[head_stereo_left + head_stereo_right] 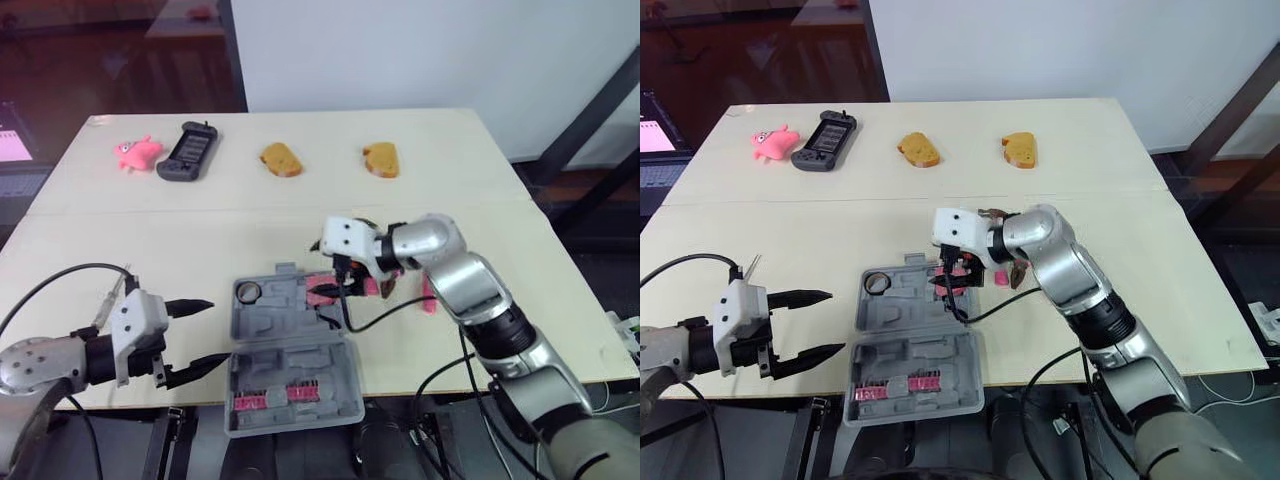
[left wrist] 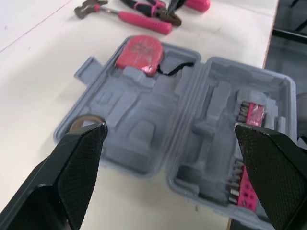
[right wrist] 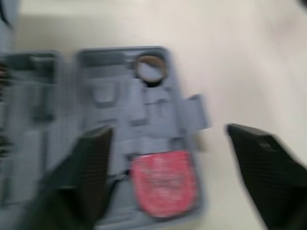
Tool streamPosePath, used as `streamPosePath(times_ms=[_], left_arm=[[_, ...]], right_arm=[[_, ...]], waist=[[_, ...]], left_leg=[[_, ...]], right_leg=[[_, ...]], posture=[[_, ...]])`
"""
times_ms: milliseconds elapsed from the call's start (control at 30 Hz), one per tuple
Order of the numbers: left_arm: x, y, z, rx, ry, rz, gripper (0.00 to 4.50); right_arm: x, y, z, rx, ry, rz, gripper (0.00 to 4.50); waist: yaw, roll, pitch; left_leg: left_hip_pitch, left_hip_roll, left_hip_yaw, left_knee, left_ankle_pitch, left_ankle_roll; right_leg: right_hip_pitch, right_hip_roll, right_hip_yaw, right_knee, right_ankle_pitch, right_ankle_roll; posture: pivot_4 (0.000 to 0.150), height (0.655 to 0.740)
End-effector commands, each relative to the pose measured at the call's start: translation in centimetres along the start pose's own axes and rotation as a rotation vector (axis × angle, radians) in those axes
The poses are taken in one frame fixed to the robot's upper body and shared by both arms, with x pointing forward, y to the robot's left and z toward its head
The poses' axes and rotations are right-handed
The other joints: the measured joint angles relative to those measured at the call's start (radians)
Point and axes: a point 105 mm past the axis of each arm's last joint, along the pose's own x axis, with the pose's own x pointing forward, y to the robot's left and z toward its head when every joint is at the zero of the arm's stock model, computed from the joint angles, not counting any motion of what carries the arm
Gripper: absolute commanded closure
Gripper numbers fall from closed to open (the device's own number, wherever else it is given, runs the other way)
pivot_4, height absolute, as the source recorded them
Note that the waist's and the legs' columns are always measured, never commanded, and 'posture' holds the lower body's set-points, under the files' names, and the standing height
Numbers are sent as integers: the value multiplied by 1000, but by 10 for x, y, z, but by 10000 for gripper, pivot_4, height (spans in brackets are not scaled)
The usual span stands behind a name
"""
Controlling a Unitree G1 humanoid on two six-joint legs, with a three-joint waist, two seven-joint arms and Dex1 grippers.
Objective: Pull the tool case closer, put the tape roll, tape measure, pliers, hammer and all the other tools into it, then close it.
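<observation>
Packing stage, tool case open. The grey tool case (image 1: 285,340) lies flat on the desk (image 1: 150,230) near its front edge, both halves exposed. The tape roll (image 1: 248,291) sits in a far corner recess and the pink tape measure (image 2: 140,52) rests in the same half, at its other far corner. The right gripper (image 3: 167,129) hangs directly above the tape measure, fingers spread and holding nothing. The left gripper (image 1: 218,331), also spread and empty, waits just beside the case's left edge. The hammer (image 2: 129,18) and pliers (image 2: 153,8) lie on the desk just beyond the case's right rim (a further pink-handled tool lies near them, type unclear). Judged state: two items stowed, loading still in hand. The next move calls for the right gripper to reach beyond the rim, align across a handle, and seat that tool in a matching moulded recess.
</observation>
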Motion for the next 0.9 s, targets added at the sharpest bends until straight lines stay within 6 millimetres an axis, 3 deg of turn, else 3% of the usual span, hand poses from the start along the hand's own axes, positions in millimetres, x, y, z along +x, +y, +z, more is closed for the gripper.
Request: streamPosePath(times_ms=[33, 100, 600, 800, 900], left_arm=[[-4, 4, 6, 17, -17, 4, 0], [-4, 4, 6, 17, -20, 4, 0], [-4, 9, 9, 33, -22, 2, 0], [-5, 11, 9, 36, -17, 5, 0], [-5, 11, 9, 39, -13, 4, 0]], right_arm=[[-5, -3, 3, -32, -55, -32, 29616], [-4, -5, 0, -7, -63, -41, 39380], [15, -16, -61, 130, -15, -92, 39380], [28, 9, -115, 203, 124, -20, 39380], [29, 10, -125, 230, 142, -26, 39380]], waist=[[0, 0, 0], [0, 0, 0], [0, 0, 0], [1, -2, -1], [2, -2, -2]], left_leg=[[0, 0, 0, 0, 0, 0], [0, 0, 0, 0, 0, 0], [0, 0, 0, 0, 0, 0], [1, 0, 0, 0, 0, 0], [6, 0, 0, 0, 0, 0]], right_leg=[[0, 0, 0, 0, 0, 0], [0, 0, 0, 0, 0, 0], [0, 0, 0, 0, 0, 0], [2, 0, 0, 0, 1, 1], [6, 0, 0, 0, -1, -2]], posture=[[1500, 7238], [1500, 7238], [1500, 7238], [1500, 7238], [1500, 7238]])
